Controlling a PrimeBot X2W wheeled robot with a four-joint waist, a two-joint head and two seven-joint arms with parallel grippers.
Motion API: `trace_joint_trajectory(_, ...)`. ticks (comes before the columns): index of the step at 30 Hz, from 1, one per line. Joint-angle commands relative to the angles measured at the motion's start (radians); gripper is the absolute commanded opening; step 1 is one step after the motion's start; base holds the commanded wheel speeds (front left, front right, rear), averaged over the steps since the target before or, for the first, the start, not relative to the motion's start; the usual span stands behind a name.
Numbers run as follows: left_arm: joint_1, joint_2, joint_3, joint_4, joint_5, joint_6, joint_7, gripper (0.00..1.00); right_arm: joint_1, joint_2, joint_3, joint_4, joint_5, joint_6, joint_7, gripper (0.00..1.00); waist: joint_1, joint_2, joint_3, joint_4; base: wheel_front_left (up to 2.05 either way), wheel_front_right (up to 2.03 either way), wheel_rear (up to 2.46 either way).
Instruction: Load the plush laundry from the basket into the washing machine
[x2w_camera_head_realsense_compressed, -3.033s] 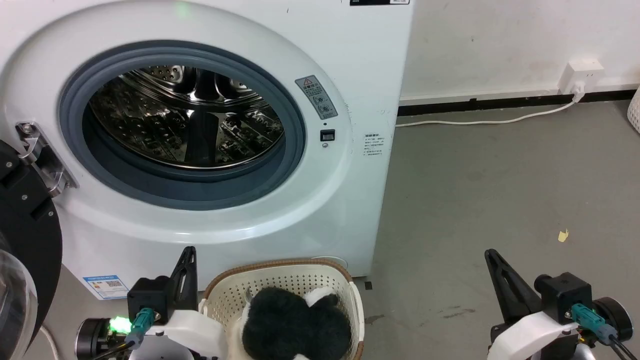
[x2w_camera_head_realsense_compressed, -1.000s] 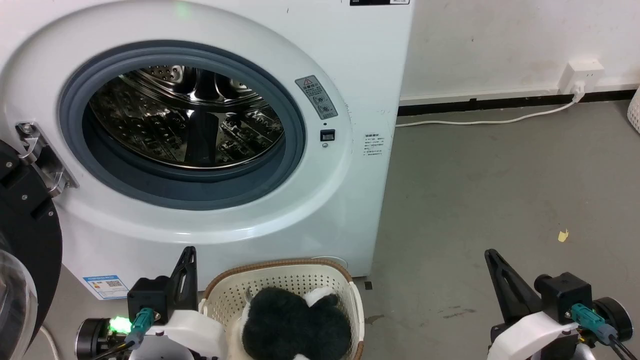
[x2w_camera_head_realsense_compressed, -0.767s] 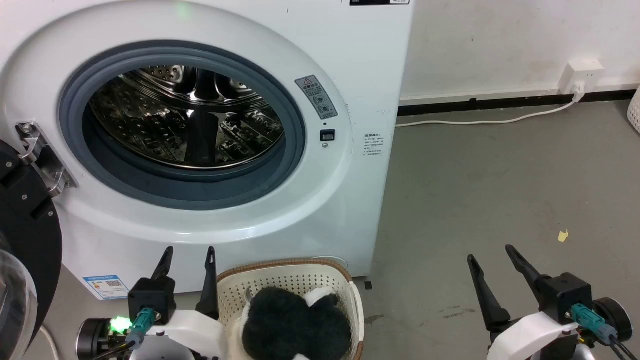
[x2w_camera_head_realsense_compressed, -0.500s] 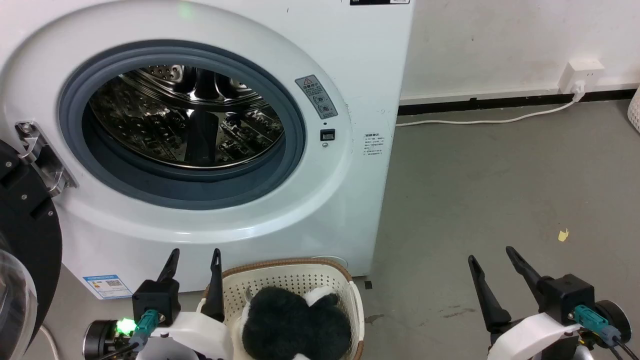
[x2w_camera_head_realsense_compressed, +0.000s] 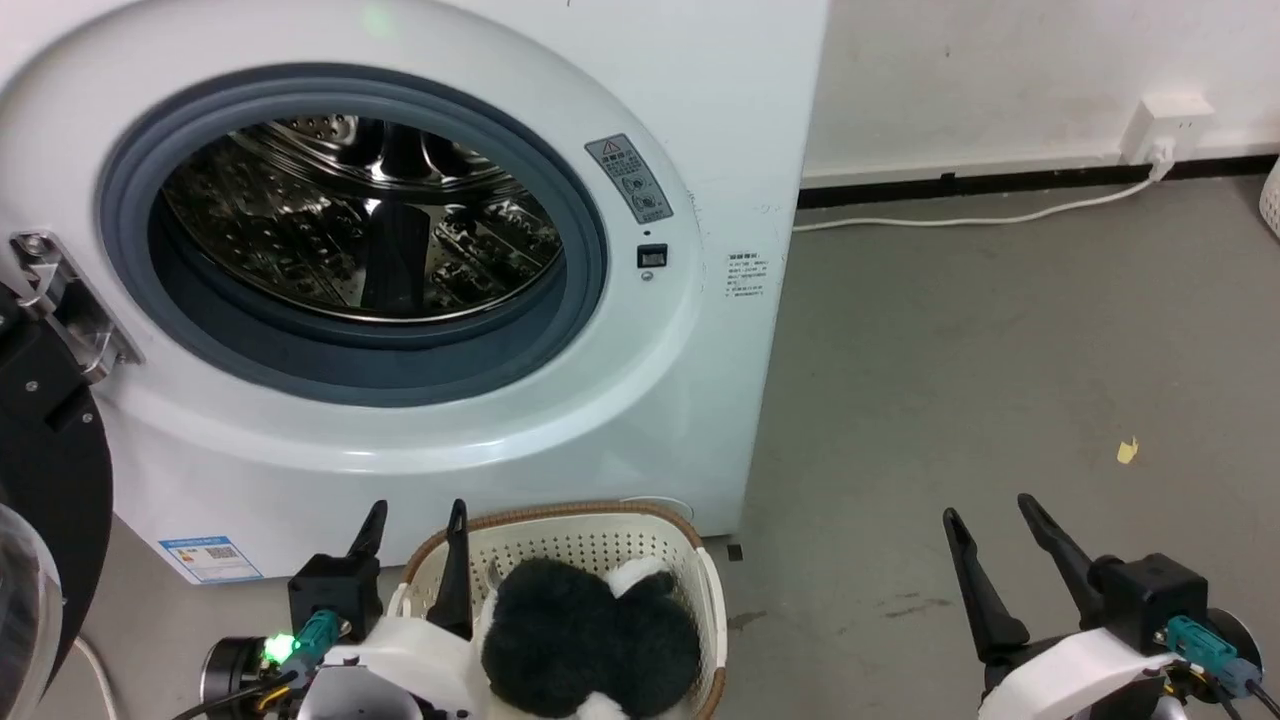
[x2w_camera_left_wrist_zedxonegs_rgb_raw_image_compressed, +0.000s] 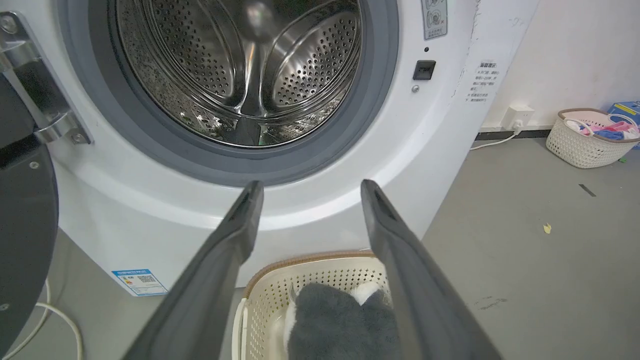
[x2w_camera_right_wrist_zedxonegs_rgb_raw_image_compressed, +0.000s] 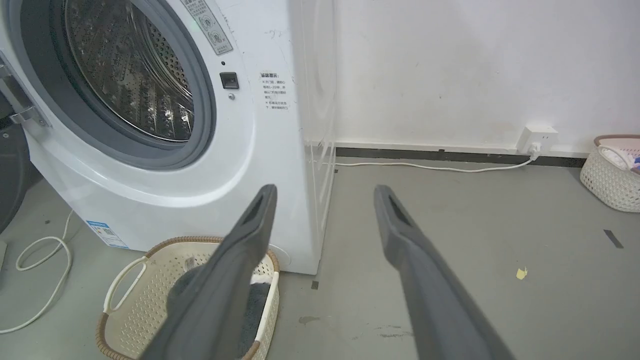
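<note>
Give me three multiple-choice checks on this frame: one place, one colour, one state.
1. Where is the plush laundry?
A. in the washing machine's drum
B. in the basket
C. on the floor

2. What colour is the basket's rim?
A. blue
B. brown
C. black

3. The left gripper is:
A. shut on the plush laundry
B. shut on the basket's rim
C. open, holding nothing

Answers:
1 B: the black-and-white fur sits inside the basket's walls.
2 B: a brown woven band tops the cream wall.
3 C: its fingers stand apart, gripping nothing.
</note>
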Motion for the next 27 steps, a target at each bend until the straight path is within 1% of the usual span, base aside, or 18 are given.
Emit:
trace_joint_trajectory(1,-0.020,0.000,-0.009,0.013,-0.012,0.006,-0.009,1.00,-0.002,0.001,-0.003,0.006,0.015,0.000,-0.010,1.00,0.0000,0.0000,0.006,-0.002,0.00,0.00,0.00)
trace_joint_trajectory(11,-0.083,0.000,-0.047,0.110,-0.073,0.019,-0.027,1.00,-0.020,0.001,-0.013,0.013,0.059,0.000,-0.031,1.00,0.0000,0.0000,0.067,-0.015,0.00,0.00,0.00)
trace_joint_trajectory(27,-0.226,0.000,-0.130,0.317,-0.164,0.051,-0.006,1.00,-0.052,0.001,-0.031,0.016,0.124,0.000,-0.064,1.00,0.0000,0.0000,0.205,-0.028,0.00,0.00,0.00)
